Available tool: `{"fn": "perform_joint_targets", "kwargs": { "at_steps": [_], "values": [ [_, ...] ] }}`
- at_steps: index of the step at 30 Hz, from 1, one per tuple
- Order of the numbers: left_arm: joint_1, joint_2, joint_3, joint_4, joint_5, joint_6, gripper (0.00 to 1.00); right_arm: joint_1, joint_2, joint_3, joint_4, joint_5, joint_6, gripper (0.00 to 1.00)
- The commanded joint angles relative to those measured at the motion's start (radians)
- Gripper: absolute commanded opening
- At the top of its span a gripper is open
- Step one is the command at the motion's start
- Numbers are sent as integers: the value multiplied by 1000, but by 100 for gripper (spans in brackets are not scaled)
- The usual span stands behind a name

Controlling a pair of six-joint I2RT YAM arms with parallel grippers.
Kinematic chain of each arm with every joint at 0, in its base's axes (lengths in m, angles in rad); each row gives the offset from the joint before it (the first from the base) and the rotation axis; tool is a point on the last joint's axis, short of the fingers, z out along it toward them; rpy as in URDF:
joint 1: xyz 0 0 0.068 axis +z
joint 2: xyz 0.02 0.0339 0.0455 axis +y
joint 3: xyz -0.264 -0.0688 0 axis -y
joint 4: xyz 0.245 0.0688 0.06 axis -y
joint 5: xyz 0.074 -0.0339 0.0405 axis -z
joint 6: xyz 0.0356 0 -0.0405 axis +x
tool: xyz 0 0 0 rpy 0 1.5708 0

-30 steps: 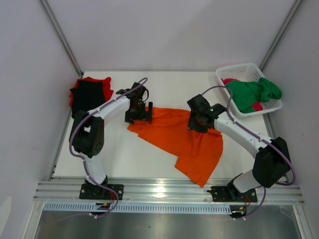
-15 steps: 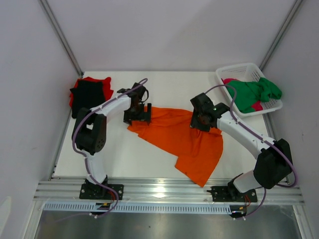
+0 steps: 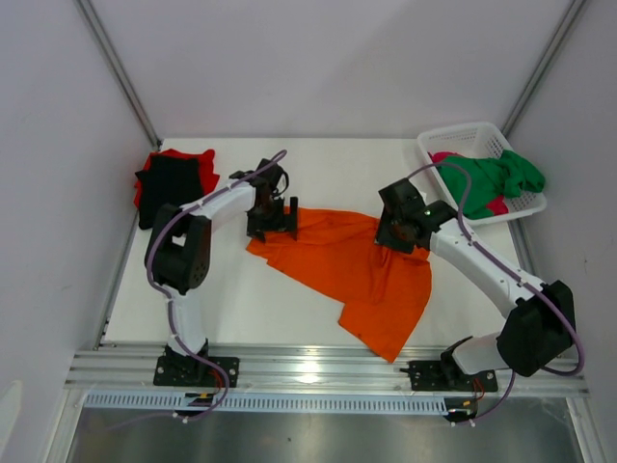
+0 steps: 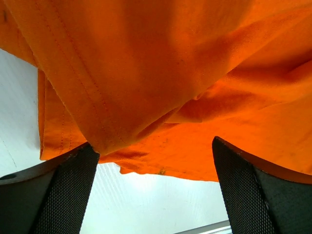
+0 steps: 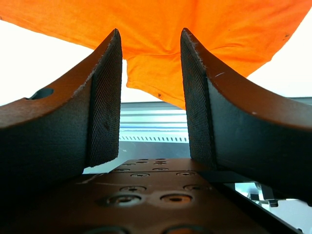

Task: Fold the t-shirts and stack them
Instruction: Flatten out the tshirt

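Left claw (image 3: 278, 224) spread wide, gripping nothing, tips at left corner of orange t-shirt (image 3: 357, 270). Right claw (image 3: 402, 236) partly open, empty, over shirt's right part. Orange shirt lies spread and rumpled at middle of desk (image 3: 241, 309). Black t-shirt (image 3: 172, 183) overlaps red t-shirt (image 3: 198, 159), far left corner. Green t-shirt (image 3: 492, 178) in white basket (image 3: 463, 133), far right corner.

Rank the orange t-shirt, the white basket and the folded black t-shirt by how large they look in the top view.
1. orange t-shirt, spread out wide
2. white basket
3. black t-shirt, folded small

The gaps between them look clear, and none sits noticeably nearer the camera.
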Motion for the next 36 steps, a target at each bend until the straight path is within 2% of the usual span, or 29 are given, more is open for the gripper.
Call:
{"fn": "perform_joint_targets", "kwargs": {
  "at_steps": [1,16,20,21,23,25,26,30,32,36],
  "values": [
    [3,-10,11,-12,2,-11,97,-19,-32,-12,-1,-2,-9,48],
    [3,-18,-42,-17,-57,-5,96,-27,-25,-46,25,-35,-4,48],
    [3,-2,-35,-4,-61,-5,88,-31,-25,-49,20,-36,-1,48],
    [3,1,-32,-4,-58,-5,81,-31,-26,-49,20,-36,-4,48],
    [3,10,-28,-1,-54,-5,74,-34,-29,-47,16,-35,-6,48],
    [3,14,-31,11,-44,-6,55,-38,-37,-47,14,-33,-9,48],
    [3,14,-34,16,-43,-5,38,-41,-40,-47,14,-33,-10,48],
    [3,21,-42,25,-32,-9,9,-48,-44,-44,8,-35,-12,48],
    [3,24,-37,23,-31,-11,1,-48,-46,-44,8,-39,-9,48],
    [3,21,-37,20,-32,-8,1,-50,-44,-44,8,-42,-6,48]
  ]
}}
